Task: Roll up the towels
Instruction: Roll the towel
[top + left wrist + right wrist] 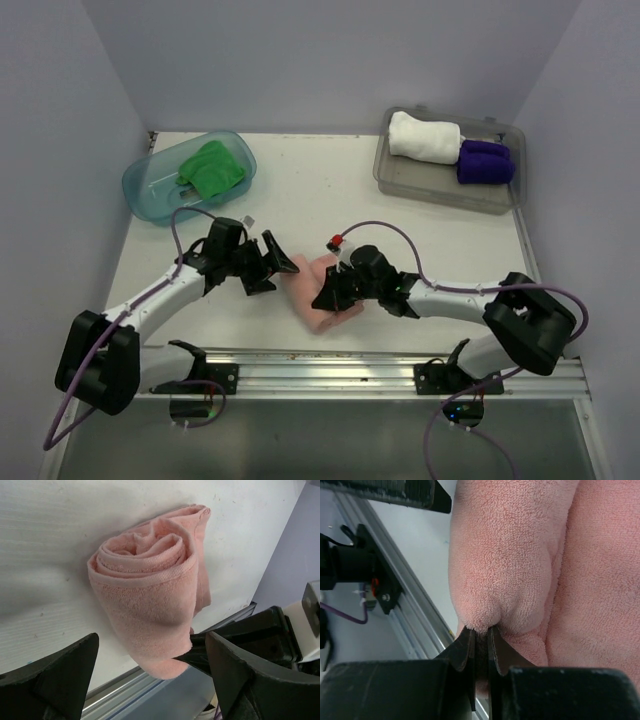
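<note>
A pink towel (322,293) lies rolled up on the table near the front edge, its spiral end showing in the left wrist view (150,580). My right gripper (333,290) is shut on a fold of the pink towel (520,570), pinching it between its fingertips (465,647). My left gripper (278,265) is open just left of the roll, its fingers (55,675) spread wide and not touching it. A green towel (212,168) lies in the blue tub. A white rolled towel (424,137) and a purple rolled towel (485,161) lie in the clear bin.
A blue oval tub (150,185) stands at the back left. A clear rectangular bin (420,180) stands at the back right. The metal rail (330,362) runs along the near table edge, close under the pink towel.
</note>
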Controlling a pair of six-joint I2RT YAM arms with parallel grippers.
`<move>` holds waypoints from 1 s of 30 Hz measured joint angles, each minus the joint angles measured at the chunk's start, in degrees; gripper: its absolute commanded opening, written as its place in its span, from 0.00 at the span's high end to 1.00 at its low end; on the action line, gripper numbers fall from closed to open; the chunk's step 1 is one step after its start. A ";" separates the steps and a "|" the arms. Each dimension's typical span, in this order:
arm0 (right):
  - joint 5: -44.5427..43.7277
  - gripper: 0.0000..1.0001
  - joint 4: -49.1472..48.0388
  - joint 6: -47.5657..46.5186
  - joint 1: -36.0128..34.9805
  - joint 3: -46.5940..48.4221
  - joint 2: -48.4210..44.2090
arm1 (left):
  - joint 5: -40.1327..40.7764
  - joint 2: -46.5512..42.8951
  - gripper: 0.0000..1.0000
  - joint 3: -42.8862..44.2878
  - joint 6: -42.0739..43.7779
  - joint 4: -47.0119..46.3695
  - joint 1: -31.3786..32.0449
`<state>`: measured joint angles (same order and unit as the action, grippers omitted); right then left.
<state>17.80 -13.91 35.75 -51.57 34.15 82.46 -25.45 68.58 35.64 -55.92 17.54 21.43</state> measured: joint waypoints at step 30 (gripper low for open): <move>3.69 0.25 12.20 2.97 7.32 5.95 -2.78 | -3.41 14.93 0.49 -0.68 -2.60 -13.81 3.87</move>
<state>21.50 -1.72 38.72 -44.25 40.10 79.68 -28.86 83.50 34.96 -58.52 3.73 25.30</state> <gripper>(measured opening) 0.744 0.525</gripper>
